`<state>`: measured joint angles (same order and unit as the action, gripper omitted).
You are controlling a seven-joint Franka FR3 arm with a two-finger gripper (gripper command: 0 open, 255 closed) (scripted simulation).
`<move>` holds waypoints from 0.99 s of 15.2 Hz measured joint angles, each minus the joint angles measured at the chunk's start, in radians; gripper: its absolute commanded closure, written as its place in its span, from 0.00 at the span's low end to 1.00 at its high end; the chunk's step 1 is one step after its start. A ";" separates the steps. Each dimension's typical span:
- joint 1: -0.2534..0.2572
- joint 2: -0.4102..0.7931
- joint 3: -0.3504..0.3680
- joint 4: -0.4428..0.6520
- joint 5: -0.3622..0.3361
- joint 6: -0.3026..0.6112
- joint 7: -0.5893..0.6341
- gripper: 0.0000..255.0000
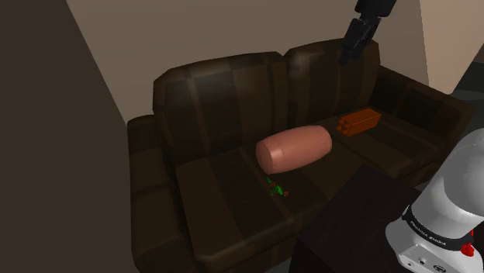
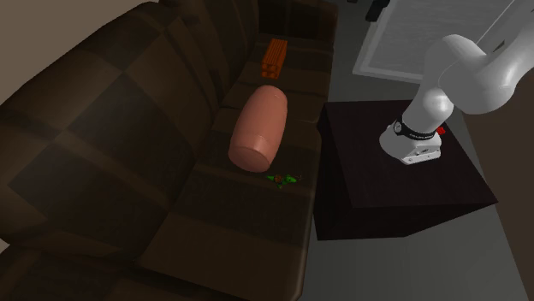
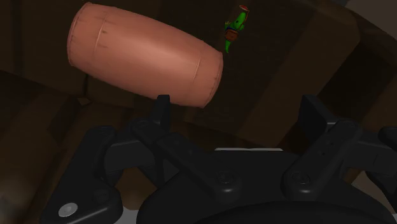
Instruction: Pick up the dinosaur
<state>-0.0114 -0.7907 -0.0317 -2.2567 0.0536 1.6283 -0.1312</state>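
Observation:
The dinosaur (image 1: 274,187) is a small green toy with red bits, lying on the dark brown sofa's seat near its front edge. It lies just in front of a pink barrel-shaped cushion (image 1: 295,147). In the second exterior view the dinosaur (image 2: 284,179) sits by the cushion's (image 2: 259,126) near end. My gripper (image 1: 350,46) hangs high, far from the toy. In the wrist view the gripper (image 3: 236,111) is open and holds nothing. The dinosaur (image 3: 236,27) lies well beyond it, past the cushion's (image 3: 143,54) end.
An orange ribbed block (image 1: 358,120) lies on the seat beyond the cushion, also seen as the orange block (image 2: 274,56). The sofa (image 1: 217,93) has a tall back and a bulky armrest (image 1: 147,178). My dark stand (image 2: 402,180) butts against the sofa's front.

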 measured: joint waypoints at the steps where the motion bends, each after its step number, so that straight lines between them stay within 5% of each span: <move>1: 0.000 0.000 0.000 0.000 0.000 0.000 0.000 0.00; 15: 0.021 0.167 0.069 -0.280 0.041 0.382 0.055 0.00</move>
<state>0.0096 -0.6237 0.0377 -2.5369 0.0946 2.0102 -0.0759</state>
